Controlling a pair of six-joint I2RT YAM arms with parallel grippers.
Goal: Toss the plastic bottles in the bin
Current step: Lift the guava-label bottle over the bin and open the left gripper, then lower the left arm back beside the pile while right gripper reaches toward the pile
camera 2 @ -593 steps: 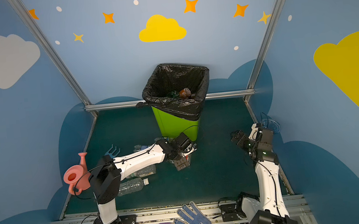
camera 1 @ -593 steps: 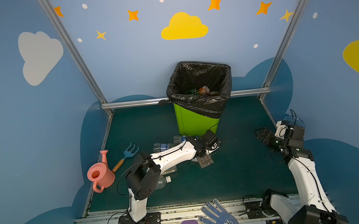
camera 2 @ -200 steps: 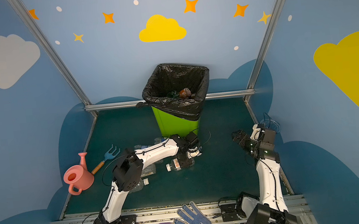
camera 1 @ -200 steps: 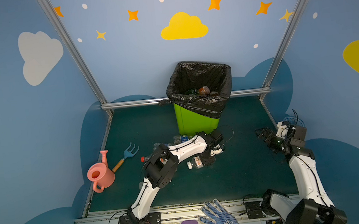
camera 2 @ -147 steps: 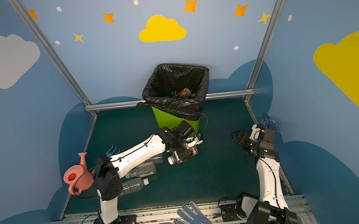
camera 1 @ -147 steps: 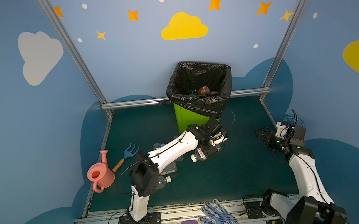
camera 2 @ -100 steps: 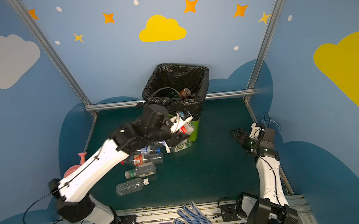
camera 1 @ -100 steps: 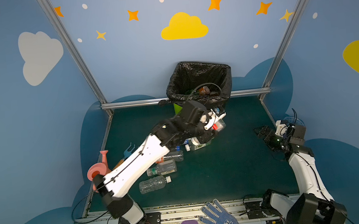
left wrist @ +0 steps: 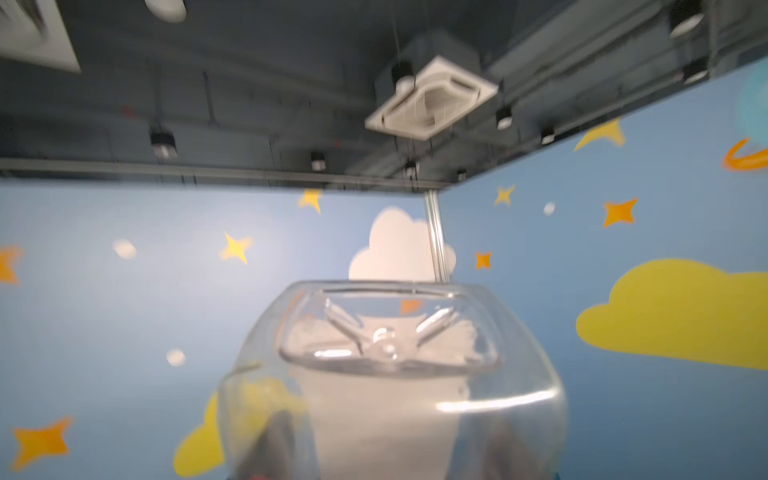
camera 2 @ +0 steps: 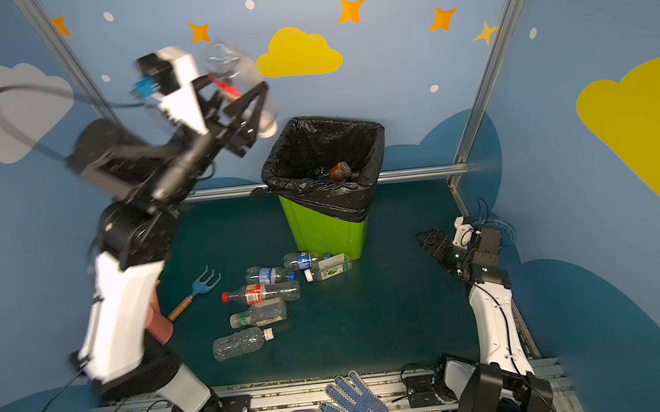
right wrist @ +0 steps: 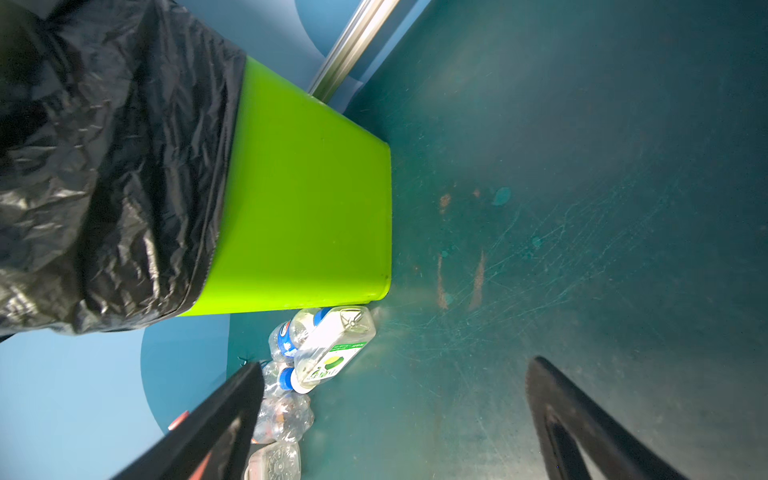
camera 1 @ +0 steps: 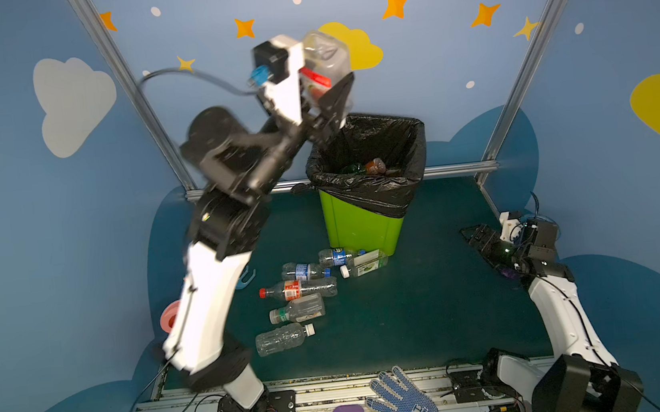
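- Left wrist view is mostly the squarish moulded base of a clear plastic bottle with a red label [left wrist: 386, 345]. Is it gripped?
- Blurred, but yes. In both top views the left gripper [camera 1: 323, 80] has its black jaws pinching that bottle about the label. It's base up, high beside the rim of the lime-green rectangular plastic bin [camera 1: 360, 229] with its crinkly black liner bag [camera 1: 373, 198].
- Any writing?
- None I can read. The right gripper [right wrist: 397, 368] is spread wide, empty, over scuffed green matting [right wrist: 582, 166]. Six loose clear bottles [camera 1: 297, 308] lie near the bin's foot. A square clear bottle with a green-and-white label [right wrist: 332, 353] is just beside it.
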